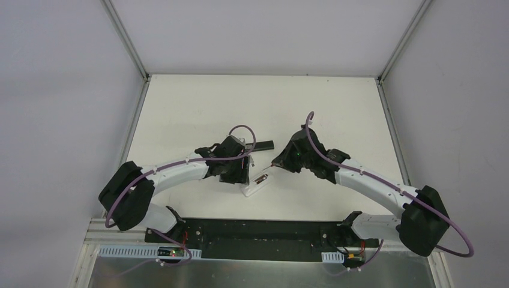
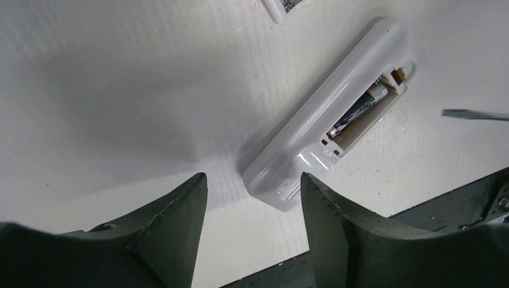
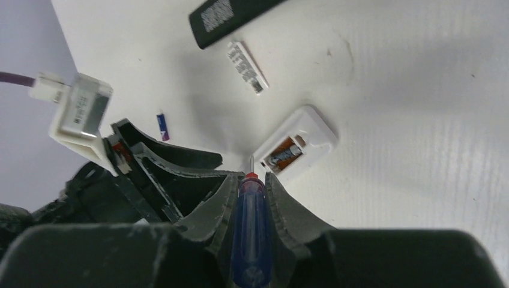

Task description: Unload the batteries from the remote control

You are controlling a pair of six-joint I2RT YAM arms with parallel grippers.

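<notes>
Right jaws gripping blue screwdriver [image 3: 251, 240], tip near battery [image 3: 287, 155] in remote [image 3: 315, 128], left jaws open at its end.

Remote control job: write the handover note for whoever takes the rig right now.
Left pincer: open, at one end of the white remote, not gripping it.
Right pincer: shut on the blue-handled screwdriver, tip near the open battery bay.
Done: cover off; one blue cell lies loose on the table.
Left: one battery sits in the bay; lever it out.
</notes>
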